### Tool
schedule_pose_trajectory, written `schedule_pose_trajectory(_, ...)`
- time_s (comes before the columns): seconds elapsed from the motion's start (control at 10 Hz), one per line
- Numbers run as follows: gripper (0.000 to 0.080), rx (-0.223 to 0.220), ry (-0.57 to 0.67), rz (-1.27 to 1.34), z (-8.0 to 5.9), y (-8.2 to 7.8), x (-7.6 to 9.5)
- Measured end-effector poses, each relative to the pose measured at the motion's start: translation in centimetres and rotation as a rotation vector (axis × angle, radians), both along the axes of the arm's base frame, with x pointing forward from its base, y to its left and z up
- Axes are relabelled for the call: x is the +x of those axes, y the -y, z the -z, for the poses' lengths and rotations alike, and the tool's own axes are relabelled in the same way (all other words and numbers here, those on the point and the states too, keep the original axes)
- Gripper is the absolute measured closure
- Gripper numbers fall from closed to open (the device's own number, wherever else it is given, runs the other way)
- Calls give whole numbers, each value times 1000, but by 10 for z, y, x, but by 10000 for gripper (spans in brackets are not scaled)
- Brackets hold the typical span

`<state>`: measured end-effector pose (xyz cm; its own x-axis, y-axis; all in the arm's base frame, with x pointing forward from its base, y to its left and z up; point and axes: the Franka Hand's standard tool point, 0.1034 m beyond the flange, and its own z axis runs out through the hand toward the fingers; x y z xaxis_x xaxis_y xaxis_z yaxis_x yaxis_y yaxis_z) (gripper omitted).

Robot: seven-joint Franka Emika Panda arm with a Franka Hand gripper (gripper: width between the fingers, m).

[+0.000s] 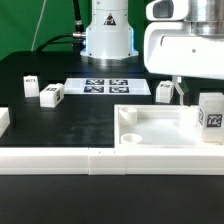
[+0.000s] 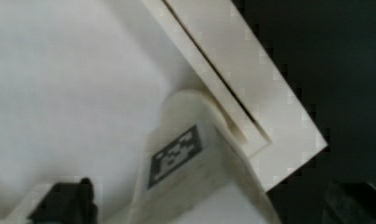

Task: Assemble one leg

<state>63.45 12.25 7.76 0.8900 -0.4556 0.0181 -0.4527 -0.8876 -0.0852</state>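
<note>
A leg [image 1: 210,118], a stubby white block with a square tag, stands upright at the right near corner of the large white tray-like part [image 1: 160,128]. My gripper [image 1: 185,92] hangs over that corner, just above the leg. In the wrist view the leg [image 2: 203,165] lies between my two dark fingertips [image 2: 69,200], which are spread wide with a gap on the side I can see; the gripper [image 2: 211,208] is open. The tray's rim [image 2: 229,60] runs past the leg. Three more legs lie on the table, one [image 1: 165,92] beside the tray and two [image 1: 52,95] [image 1: 30,85] at the exterior view's left.
The marker board [image 1: 105,87] lies flat in front of the robot base [image 1: 108,35]. A long low white wall [image 1: 90,160] runs along the near edge. A white part [image 1: 4,120] shows at the left edge.
</note>
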Motion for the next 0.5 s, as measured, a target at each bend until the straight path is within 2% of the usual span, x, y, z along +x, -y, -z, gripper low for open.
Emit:
schedule_pose_trajectory(0.4,151,-38,19,-315,0,3,0)
schedule_pose_trajectory(0.5,254,-40,20,-346,0,4,0)
